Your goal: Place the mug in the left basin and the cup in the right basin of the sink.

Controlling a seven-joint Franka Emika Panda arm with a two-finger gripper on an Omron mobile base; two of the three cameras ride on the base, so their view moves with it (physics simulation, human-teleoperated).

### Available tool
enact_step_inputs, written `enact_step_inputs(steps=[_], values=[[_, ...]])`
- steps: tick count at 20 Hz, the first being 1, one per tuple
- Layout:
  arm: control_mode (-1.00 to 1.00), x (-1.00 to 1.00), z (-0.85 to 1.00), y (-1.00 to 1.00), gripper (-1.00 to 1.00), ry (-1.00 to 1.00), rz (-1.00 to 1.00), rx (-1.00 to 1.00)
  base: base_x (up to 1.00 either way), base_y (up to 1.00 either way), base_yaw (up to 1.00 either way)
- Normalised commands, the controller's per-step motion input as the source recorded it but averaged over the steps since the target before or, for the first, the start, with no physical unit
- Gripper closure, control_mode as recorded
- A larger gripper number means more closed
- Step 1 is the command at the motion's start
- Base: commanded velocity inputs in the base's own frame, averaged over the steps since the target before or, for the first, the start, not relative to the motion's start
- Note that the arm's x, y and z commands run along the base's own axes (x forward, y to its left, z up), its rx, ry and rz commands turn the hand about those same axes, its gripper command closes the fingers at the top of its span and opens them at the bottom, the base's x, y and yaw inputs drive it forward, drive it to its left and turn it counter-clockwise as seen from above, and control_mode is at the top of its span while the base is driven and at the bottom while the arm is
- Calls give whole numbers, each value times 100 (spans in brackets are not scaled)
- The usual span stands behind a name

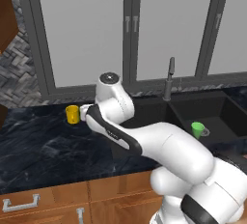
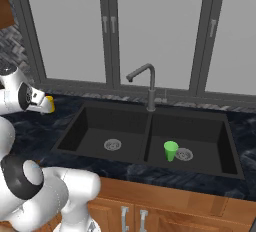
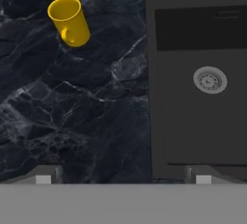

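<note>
The yellow mug (image 3: 71,21) stands upright on the dark marble counter, left of the sink, handle toward the camera; it also shows as the mug (image 1: 72,114) beside my hand and the mug (image 2: 49,104) partly hidden behind it. My gripper (image 3: 123,177) hovers above the counter between the mug and the left basin (image 3: 193,121), open, its fingertips (image 3: 43,175) wide apart with nothing between them. The green cup (image 2: 170,150) stands upright in the right basin (image 2: 205,136) next to its drain; the same cup (image 1: 197,129) is seen from the left side.
A slim grey faucet (image 2: 149,88) rises behind the ridge between the basins. The left basin (image 2: 95,131) holds only its silver drain (image 2: 112,145). Grey window frames run along the back of the counter (image 1: 38,146). Wooden cabinet fronts lie below.
</note>
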Motion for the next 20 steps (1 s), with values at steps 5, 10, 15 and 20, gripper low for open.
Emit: enact_step_inputs(steps=[5, 10, 15, 20], values=[[-100, 21, 3, 21, -100, 6, 0, 0, 0, 0, 0], [-100, 24, 0, 29, -100, 6, 3, 0, 0, 0, 0], [-100, 24, 0, 27, -100, 7, 3, 0, 0, 0, 0], [-100, 24, -1, 21, -100, 3, 2, 0, 0, 0, 0]])
